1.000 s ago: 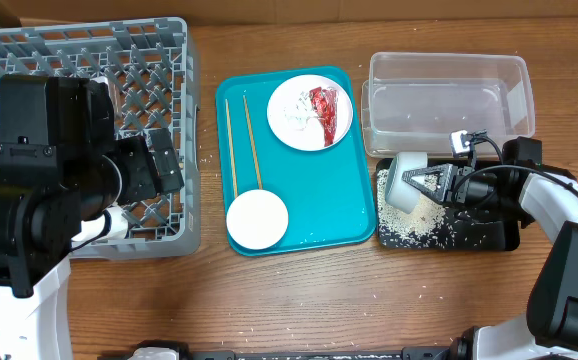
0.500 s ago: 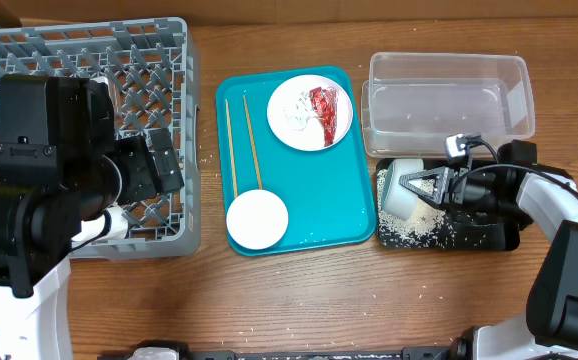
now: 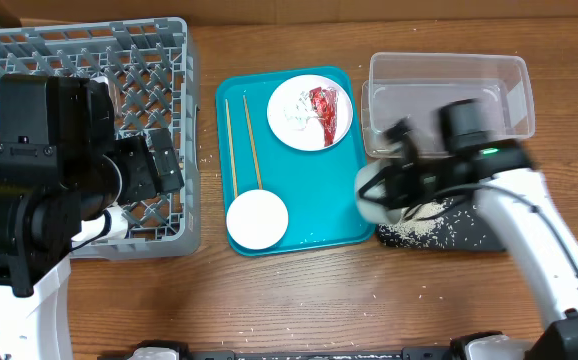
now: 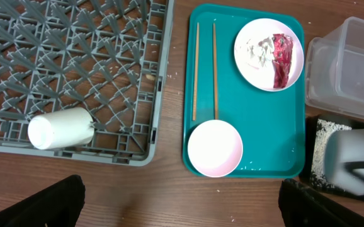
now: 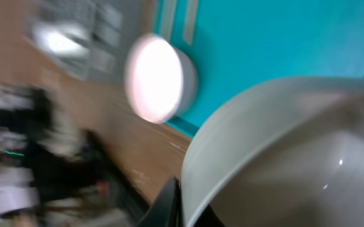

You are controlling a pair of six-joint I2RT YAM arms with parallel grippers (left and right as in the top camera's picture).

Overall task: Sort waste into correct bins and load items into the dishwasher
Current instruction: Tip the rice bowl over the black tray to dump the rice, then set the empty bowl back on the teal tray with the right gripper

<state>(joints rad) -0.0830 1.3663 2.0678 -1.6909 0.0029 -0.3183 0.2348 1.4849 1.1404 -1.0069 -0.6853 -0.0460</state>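
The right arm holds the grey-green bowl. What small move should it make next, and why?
Probably set the grey-green bowl down just to the left, on the teal tray: the rice already lies in the black tray, and the bowl looks empty in the right gripper.

The left arm [image 3: 54,150] is built of bulky matte-black housings, some boxy and some round. Below them, by the table's front left corner, is a smooth white link [image 3: 9,310]. Its fingers [image 4: 37,202] show as two flat black wedges. The right arm [image 3: 539,235] is a slim white tube with black joints [image 3: 462,120], one bearing a small green light [image 3: 489,152]; its outline is blurred.
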